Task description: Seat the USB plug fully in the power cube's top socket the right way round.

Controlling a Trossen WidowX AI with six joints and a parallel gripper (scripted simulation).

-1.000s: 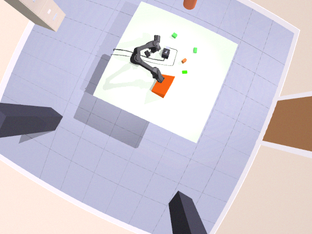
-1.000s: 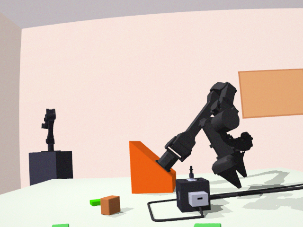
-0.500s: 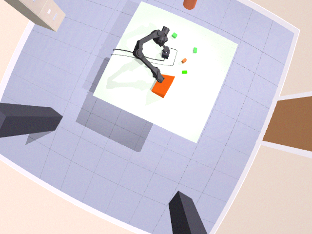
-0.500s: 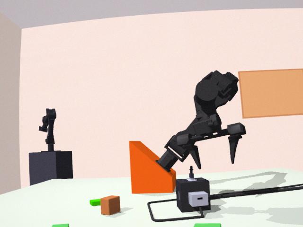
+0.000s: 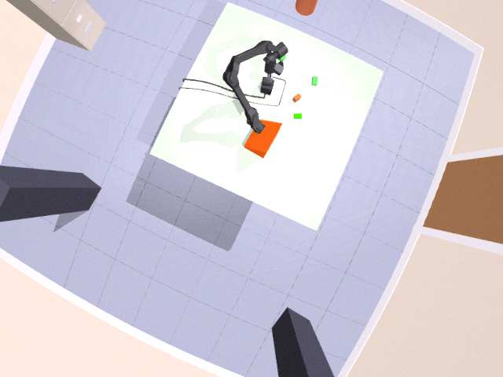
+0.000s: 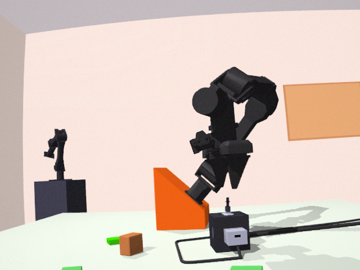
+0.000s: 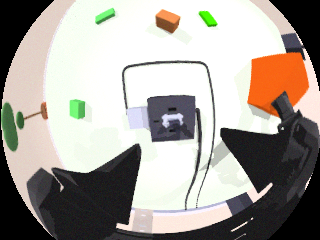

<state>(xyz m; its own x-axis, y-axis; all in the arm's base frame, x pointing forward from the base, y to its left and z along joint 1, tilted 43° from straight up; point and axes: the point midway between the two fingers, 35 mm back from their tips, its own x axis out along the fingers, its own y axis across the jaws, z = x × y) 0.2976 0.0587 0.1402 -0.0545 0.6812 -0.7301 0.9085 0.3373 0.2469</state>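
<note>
A broad, pale greenish-white, flat-topped bench [image 5: 317, 174] [image 6: 43, 238] [image 7: 100, 65] carries everything in the work area. Over it bends the black, jointed, hard-shelled robot arm [image 5: 242, 98] [image 6: 224, 127] [image 7: 286, 112], its foot mounted on the sloping face of a bright orange, solid-looking wedge [image 5: 266, 140] [image 6: 174, 206] [image 7: 277, 75].

The black, tapered, two-fingered pincer [image 5: 269, 73] [image 6: 227, 187] [image 7: 182, 140] points down above the power cube, its fingers spread nearly as wide as they go, with nothing gripped between them. The fingertips are apart from the plug and higher than its top.

The dark, boxy, hard-cased power cube [image 5: 266, 87] [image 6: 216, 229] [image 7: 157, 131] rests upright on the bench, away from the wedge. A pale lilac-grey rectangular box [image 6: 228, 238] [image 7: 137, 118] with a dark slot juts from one side. Thin black flexible cable [image 5: 282, 93] [image 6: 212, 260] [image 7: 165, 62] makes a squared loop around the cube, and two strands lead toward the bench edge.

Apart from the cube lie a brownish-orange, smooth block [image 5: 296, 97] [image 6: 129, 244] [image 7: 167, 21], a lighter green block [image 5: 314, 80] [image 6: 71, 268] [image 7: 105, 16], a green cube-like block [image 5: 282, 57] [image 6: 246, 268] [image 7: 77, 108] and a flat, vivid green block [image 5: 297, 115] [image 6: 113, 240] [image 7: 208, 18].

Smallest is the slim, dark, stepped USB plug [image 6: 227, 207] [image 7: 172, 126], standing upright at the pale-rimmed socket on the power cube's top; its depth and which way round it sits cannot be told.
</note>
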